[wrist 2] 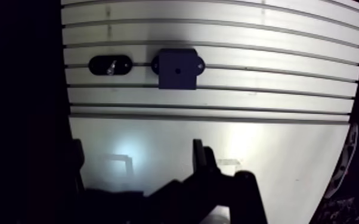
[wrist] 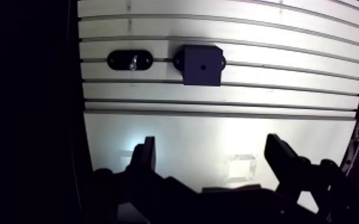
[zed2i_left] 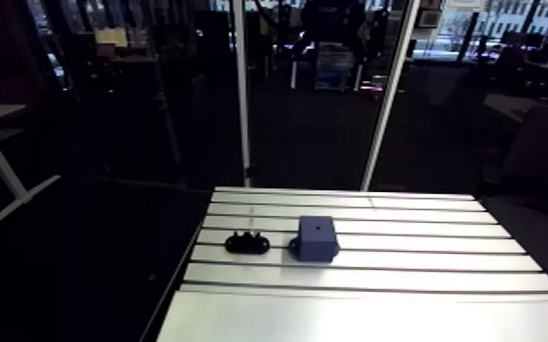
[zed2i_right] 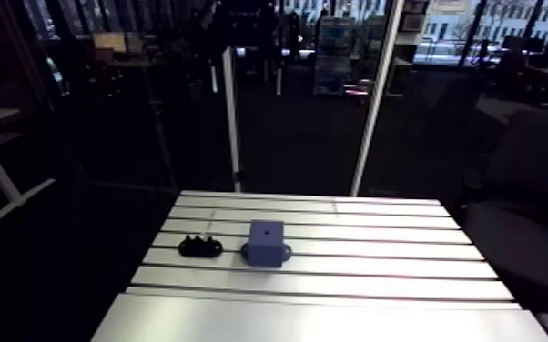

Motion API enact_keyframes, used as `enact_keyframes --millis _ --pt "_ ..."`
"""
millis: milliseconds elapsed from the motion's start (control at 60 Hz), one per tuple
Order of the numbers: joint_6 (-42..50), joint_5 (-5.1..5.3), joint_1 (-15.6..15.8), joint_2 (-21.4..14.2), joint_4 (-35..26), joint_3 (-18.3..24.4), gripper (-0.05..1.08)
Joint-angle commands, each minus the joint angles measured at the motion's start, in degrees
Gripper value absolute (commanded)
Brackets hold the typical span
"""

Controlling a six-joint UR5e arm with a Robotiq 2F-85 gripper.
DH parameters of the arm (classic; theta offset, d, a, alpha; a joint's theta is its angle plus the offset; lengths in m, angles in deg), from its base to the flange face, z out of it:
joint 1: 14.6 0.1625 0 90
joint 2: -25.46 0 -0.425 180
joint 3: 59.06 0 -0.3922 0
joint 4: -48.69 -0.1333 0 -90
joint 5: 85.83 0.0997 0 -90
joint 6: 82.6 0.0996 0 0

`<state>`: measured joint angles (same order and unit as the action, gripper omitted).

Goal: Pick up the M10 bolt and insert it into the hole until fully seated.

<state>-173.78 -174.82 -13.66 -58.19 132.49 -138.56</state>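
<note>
Silvery M10 bolt (wrist: 133, 62) sat in a black oval holder (wrist: 117, 59) near the slotted aluminium tabletop's (wrist: 217, 128) left edge, beside a blue block (wrist: 191, 56) with a hole (wrist: 203, 67). Black two-finger gripper (wrist: 211, 143) hung released, empty. Bolt judged rigid, light, slick; grasp its exposed end.

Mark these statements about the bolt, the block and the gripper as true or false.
1. The gripper is open and empty. True.
2. The bolt sits in the hole of the blue block. False: it rests in the black holder beside the block.
3. The holder and the block stand on the slotted table. True.
4. The gripper reaches around the block. False: the block lies well ahead of it, apart.
</note>
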Motion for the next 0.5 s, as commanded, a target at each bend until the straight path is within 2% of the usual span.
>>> enact_keyframes --millis 17,500 --pt "0.00 0.00 -0.05 0.03 0.00 -0.07 0.01" --pt "0.09 -0.08 -0.06 0.03 0.01 -0.24 0.01"
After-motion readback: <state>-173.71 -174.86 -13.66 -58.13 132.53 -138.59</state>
